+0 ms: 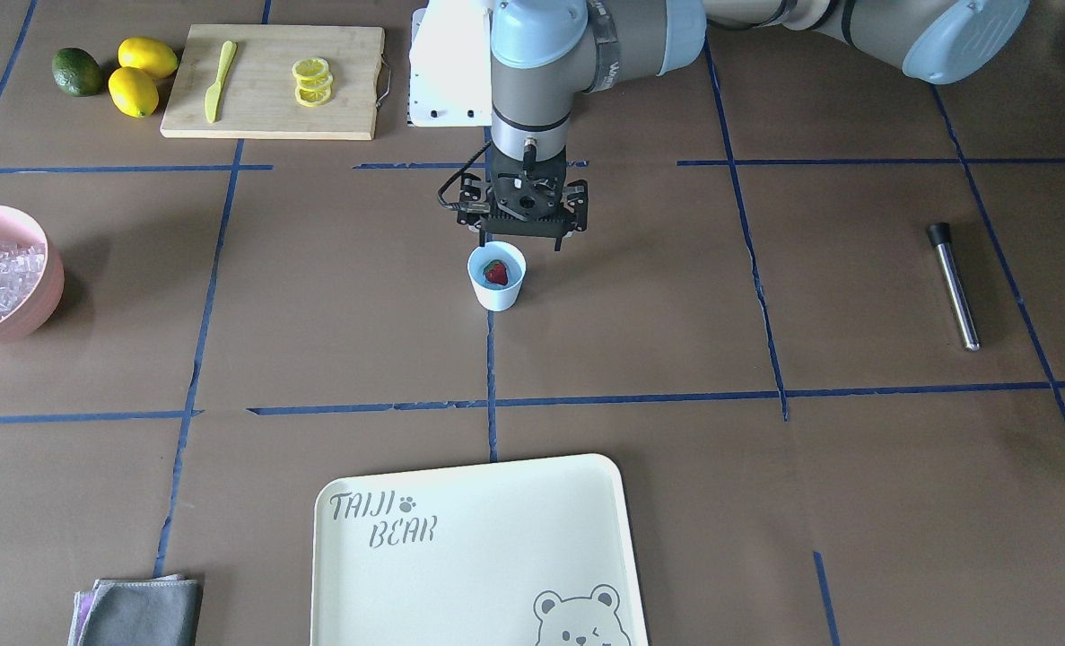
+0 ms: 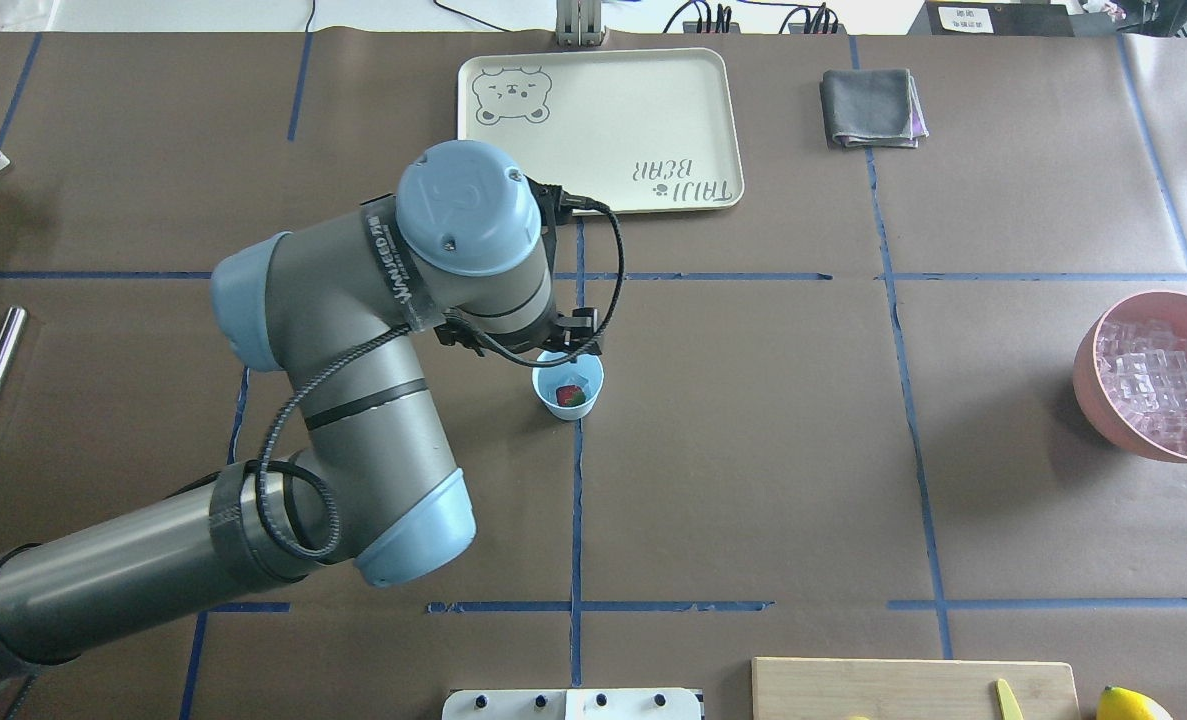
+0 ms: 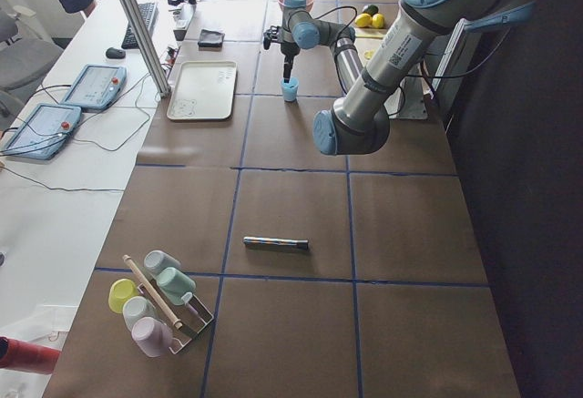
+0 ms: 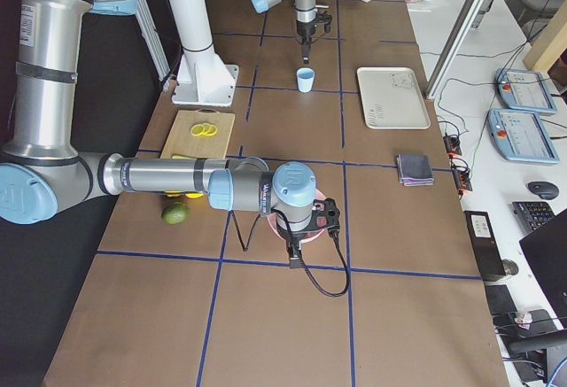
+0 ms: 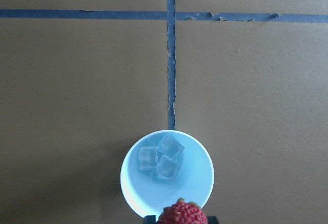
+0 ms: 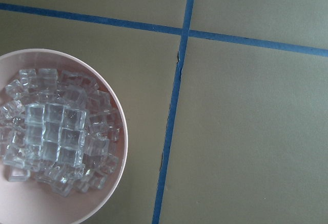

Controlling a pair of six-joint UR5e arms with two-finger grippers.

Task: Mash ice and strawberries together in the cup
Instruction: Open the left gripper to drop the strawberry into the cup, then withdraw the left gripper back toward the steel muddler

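You have the left gripper (image 1: pixel 520 243) hanging straight over the cup (image 1: pixel 497 294), its jaws spread wider than the cup's mouth and gripping nothing in the front-facing view. The cup stands upright on a blue tape line near the middle of the table (image 1: pixel 658 305). The strawberry (image 1: pixel 495 272) shows inside the cup's mouth in the front-facing and overhead views. In the left wrist view it lies across the cup's near rim at the bottom edge of the picture, so you cannot tell whether it rests on the bottom. Three cubes of ice (image 5: pixel 160 160) lie together on the cup's blue floor, towards the side away from the berry. Many more cubes fill the pink bowl (image 6: pixel 119 126) at the table's end on the robot's right. The right gripper (image 4: pixel 293 259) hangs just over that bowl, but only the side camera shows it, so you cannot tell how its jaws stand. A metal rod (image 1: pixel 955 287) lies well apart from the cup on the robot's left, and the cream tray (image 1: pixel 460 574) sits beyond the cup at the far edge.
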